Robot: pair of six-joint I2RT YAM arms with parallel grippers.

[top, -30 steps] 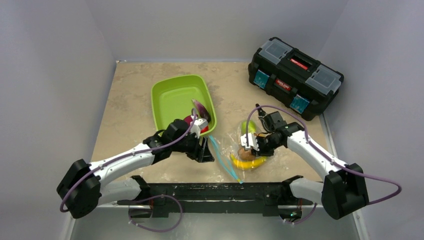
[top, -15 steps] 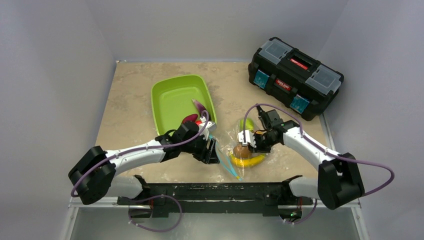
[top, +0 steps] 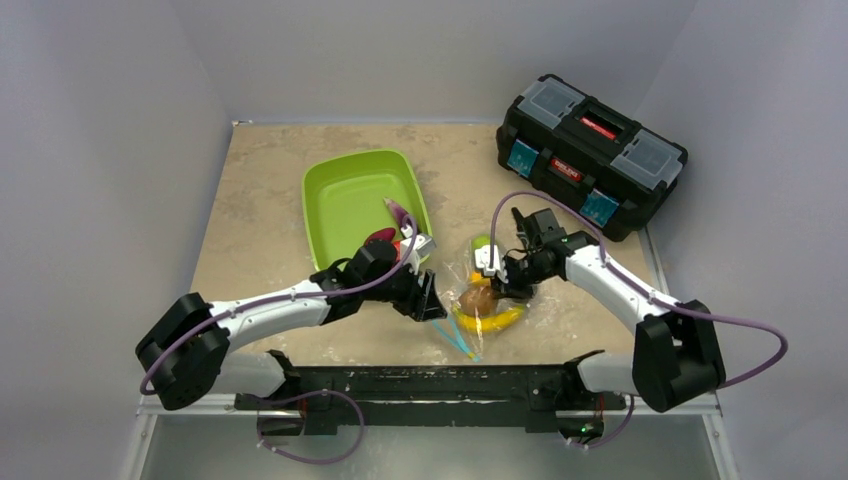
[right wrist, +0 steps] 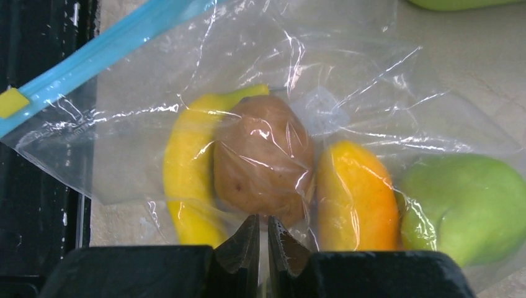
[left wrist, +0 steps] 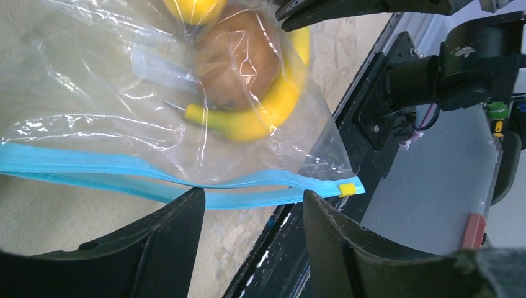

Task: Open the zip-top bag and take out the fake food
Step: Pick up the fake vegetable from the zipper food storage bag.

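Fruit is inside the zip-top bag, which lies flat on the desk near the front edge, between the two arms. This fake food is a yellow banana, a brown potato, an orange piece and a green pear, all side by side. The bag's blue zipper strip has a small yellow slider at one end.

The right hand is pressed together, pinching the clear plastic just by the potato. The left hand is spread wide, with the zipper strip running across in front of both fingertips. I cannot tell if it touches the strip.

Just beside the bag is a green tray with a purple eggplant and a red piece in it. A black toolbox sits at the far right corner, well apart.
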